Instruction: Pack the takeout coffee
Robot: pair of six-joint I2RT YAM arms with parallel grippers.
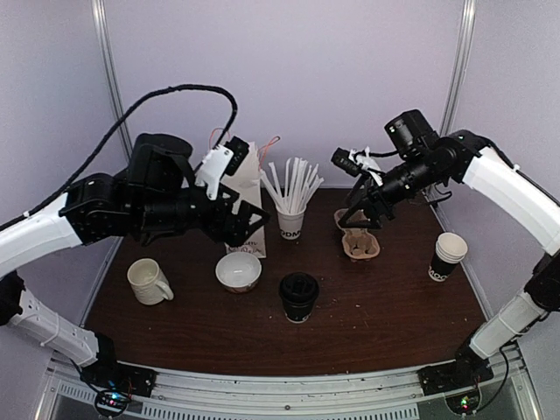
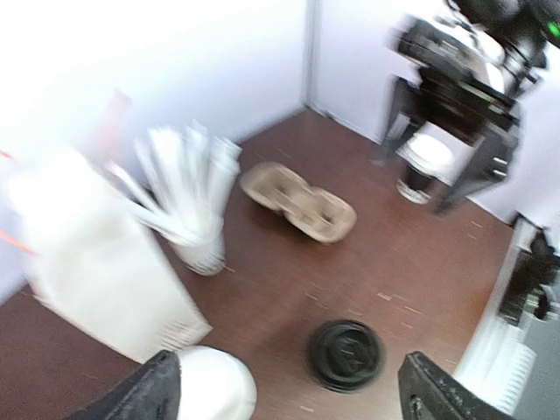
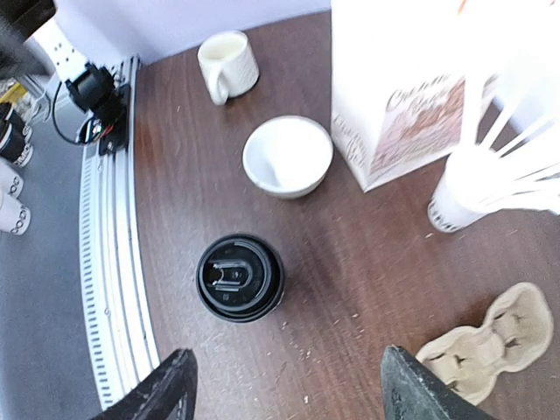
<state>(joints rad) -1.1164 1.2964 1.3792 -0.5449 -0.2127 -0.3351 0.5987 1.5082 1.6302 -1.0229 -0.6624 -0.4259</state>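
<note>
Mug (image 1: 149, 282) sits far left, handle toward the bowl (image 1: 238, 271). Left gripper (image 2: 289, 367) is raised just behind the bowl and in front of the bag (image 1: 249, 171), fingers wide apart, nothing held. Stirrer cup (image 1: 291, 220) is centre-back, beside the bag. Coffee (image 1: 298, 297), lid on, stands upright centre-front, just right of the bowl, apart from both grippers. Carrier (image 1: 360, 245) lies behind and right of it. Right gripper (image 3: 289, 350) hangs over the carrier, fingers spread wide, empty. An open-topped black-and-white cup (image 1: 447, 256) stands near the right edge.
</note>
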